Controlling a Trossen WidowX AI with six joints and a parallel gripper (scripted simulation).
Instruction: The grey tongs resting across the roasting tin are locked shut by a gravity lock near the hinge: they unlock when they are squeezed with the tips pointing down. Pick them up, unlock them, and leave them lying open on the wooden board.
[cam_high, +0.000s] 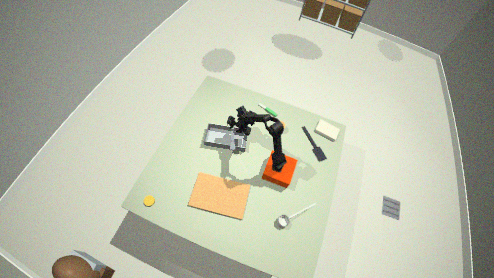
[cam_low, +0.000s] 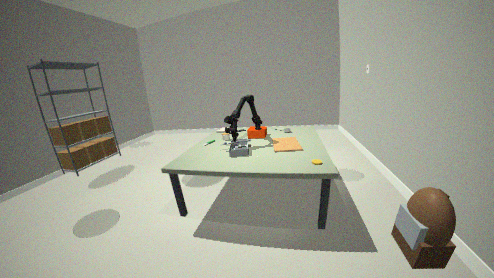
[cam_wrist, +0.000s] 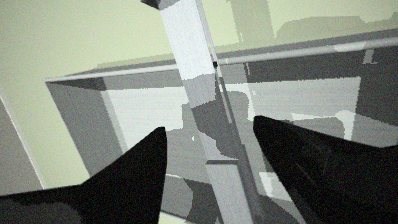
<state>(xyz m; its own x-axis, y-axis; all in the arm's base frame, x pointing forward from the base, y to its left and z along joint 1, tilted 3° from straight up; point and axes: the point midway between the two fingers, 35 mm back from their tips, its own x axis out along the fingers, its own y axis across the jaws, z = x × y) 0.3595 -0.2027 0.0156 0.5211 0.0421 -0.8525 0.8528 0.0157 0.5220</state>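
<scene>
The grey tongs (cam_wrist: 187, 45) lie across the roasting tin (cam_high: 218, 136) (cam_low: 239, 152) (cam_wrist: 77, 130), their arms close together. In the wrist view they run from top to bottom between my fingers; in the top and exterior views the arm largely hides them. My gripper (cam_wrist: 210, 128) (cam_low: 235, 139) is open over the tin, one finger on each side of the tongs, with a gap visible on both sides. How far the fingertips are above the tongs I cannot tell. The wooden board (cam_high: 219, 196) (cam_low: 287, 145) lies apart from the tin, with nothing on it.
A green-handled tool (cam_high: 270, 111) (cam_low: 210, 142) and a small orange item (cam_high: 283, 124) are near the arm. A dark spatula (cam_high: 318, 151), cream block (cam_high: 327, 130), ladle (cam_high: 282, 221) and yellow disc (cam_high: 149, 201) (cam_low: 317, 162) lie around the table. The arm's base is orange (cam_high: 280, 172).
</scene>
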